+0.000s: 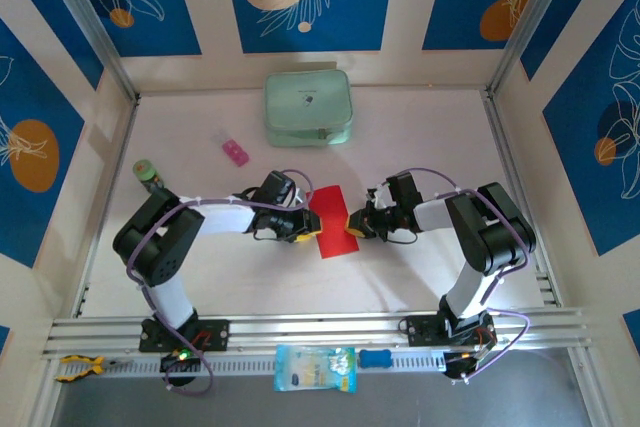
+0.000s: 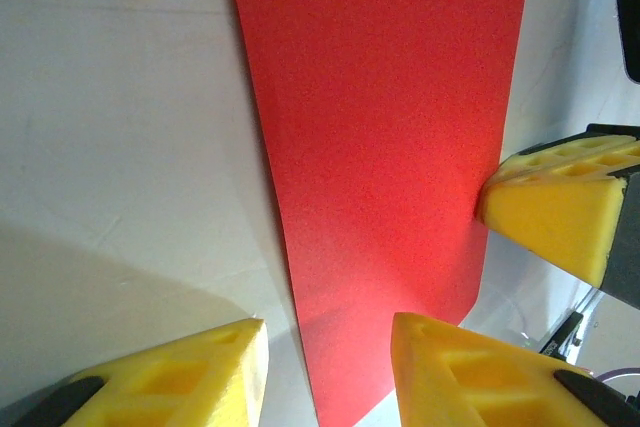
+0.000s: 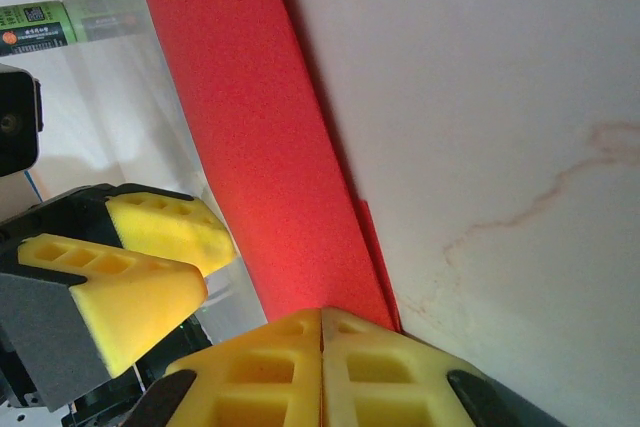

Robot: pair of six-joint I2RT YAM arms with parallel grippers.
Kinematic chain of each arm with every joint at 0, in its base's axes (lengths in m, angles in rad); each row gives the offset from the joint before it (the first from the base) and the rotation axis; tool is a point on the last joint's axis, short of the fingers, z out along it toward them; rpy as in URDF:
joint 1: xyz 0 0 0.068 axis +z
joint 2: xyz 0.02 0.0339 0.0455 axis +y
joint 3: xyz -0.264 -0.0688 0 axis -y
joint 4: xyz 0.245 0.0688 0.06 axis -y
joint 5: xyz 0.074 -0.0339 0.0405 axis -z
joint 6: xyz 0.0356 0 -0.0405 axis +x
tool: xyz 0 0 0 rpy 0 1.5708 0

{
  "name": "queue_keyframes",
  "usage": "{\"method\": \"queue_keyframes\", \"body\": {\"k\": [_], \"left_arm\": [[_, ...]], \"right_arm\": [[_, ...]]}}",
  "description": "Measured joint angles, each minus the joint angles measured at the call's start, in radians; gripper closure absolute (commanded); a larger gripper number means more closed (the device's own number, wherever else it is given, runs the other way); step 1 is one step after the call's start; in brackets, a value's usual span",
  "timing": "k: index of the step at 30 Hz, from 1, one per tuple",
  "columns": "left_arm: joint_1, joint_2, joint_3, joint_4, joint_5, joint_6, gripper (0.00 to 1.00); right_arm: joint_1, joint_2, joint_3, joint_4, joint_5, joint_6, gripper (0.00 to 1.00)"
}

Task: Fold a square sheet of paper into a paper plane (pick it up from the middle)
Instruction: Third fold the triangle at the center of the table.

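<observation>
The red paper sheet (image 1: 335, 219), now a narrow rectangle, lies flat at the middle of the surface (image 1: 420, 137), between the two arms. The left end effector (image 2: 325, 337) has its fingers spread, with the end of the sheet between them. The right end effector (image 3: 322, 322) is pressed together, its tips touching the sheet's right edge; I cannot tell whether it pinches the paper. A green case (image 1: 307, 105) sits at the far side.

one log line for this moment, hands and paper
red paper: folded rectangle, flat on table | left hand: open, astride its left edge | right hand: shut, at its right edge | plane: not yet formed
</observation>
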Motion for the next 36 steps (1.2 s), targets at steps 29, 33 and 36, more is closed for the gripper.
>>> {"method": "queue_keyframes", "body": {"k": [29,33,36], "left_arm": [[-0.03,0.025,0.051,0.035,-0.031,0.005,0.56],[-0.031,0.023,0.051,0.009,-0.073,0.009,0.53],[-0.034,0.01,0.053,-0.017,-0.103,0.013,0.53]], "right_arm": [[0.0,0.008,0.089,-0.188,0.06,-0.089,0.91],[-0.006,0.008,0.08,-0.172,0.049,-0.087,0.93],[-0.006,0.008,0.078,-0.169,0.049,-0.088,0.93]]}}
